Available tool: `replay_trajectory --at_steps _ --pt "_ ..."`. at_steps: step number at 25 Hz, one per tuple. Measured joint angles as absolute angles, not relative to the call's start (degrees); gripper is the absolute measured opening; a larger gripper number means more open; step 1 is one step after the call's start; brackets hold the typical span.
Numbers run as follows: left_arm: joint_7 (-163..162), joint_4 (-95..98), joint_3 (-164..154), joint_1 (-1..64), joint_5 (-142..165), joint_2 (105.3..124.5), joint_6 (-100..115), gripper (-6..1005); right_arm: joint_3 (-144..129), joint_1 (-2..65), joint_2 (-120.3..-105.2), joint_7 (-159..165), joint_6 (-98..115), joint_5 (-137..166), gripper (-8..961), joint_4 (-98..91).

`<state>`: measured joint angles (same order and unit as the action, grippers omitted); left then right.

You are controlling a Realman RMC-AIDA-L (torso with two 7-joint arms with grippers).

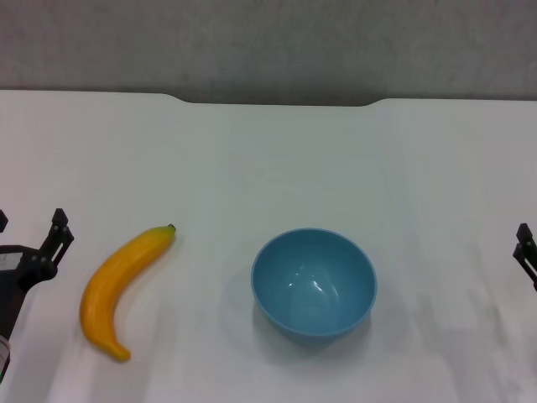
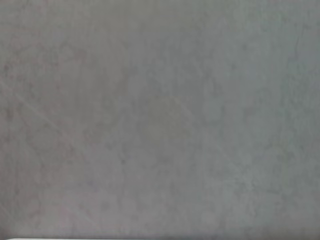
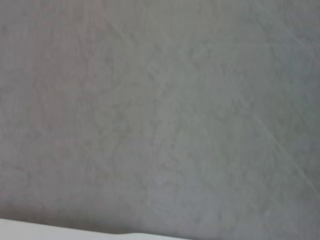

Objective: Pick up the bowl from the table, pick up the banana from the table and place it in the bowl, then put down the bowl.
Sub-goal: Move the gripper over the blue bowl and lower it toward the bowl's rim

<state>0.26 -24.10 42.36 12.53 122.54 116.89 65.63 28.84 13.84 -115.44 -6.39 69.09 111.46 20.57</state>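
A plain grey wall rises behind the far edge — mottled, faintly streaked grey surface fills both wrist views.

A bare test bench in a lab-like room: a plain white table with a notched far edge stands against a grey textured wall, with no household furnishings in sight.

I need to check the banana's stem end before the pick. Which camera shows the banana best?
The head view: the whole banana lies on the table left of the bowl, dark stem tip pointing away from the robot. Neither wrist view shows the banana, only a plain grey surface.
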Motion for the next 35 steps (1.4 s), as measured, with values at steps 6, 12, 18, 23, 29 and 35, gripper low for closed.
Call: replay_trajectory --at_steps 6,12,18,23,29,35 --pt "0.04 -24.62 42.36 12.40 122.40 116.66 65.56 877 29.05 14.03 -115.29 -6.50 68.20 111.44 880 21.75" --pt "-0.86 -34.38 42.22 10.51 122.64 113.03 59.24 877 30.25 13.30 -113.99 -6.60 64.96 111.39 879 26.98" --pt "3.02 -44.55 45.70 8.64 122.63 110.33 50.72 877 35.78 11.13 -106.93 -12.07 51.07 111.34 879 42.89" --pt "4.16 -52.22 49.21 7.78 122.64 109.22 40.67 876 47.22 5.80 -103.76 -23.16 33.57 111.46 879 57.83" --pt "11.47 -64.63 60.80 5.36 122.30 110.01 19.07 876 71.44 -2.56 -112.35 -48.63 3.35 111.48 879 74.23" --pt "23.79 -74.93 73.42 -0.33 121.48 114.87 5.47 876 82.44 -0.06 -114.44 -51.13 -17.19 112.75 879 79.70"
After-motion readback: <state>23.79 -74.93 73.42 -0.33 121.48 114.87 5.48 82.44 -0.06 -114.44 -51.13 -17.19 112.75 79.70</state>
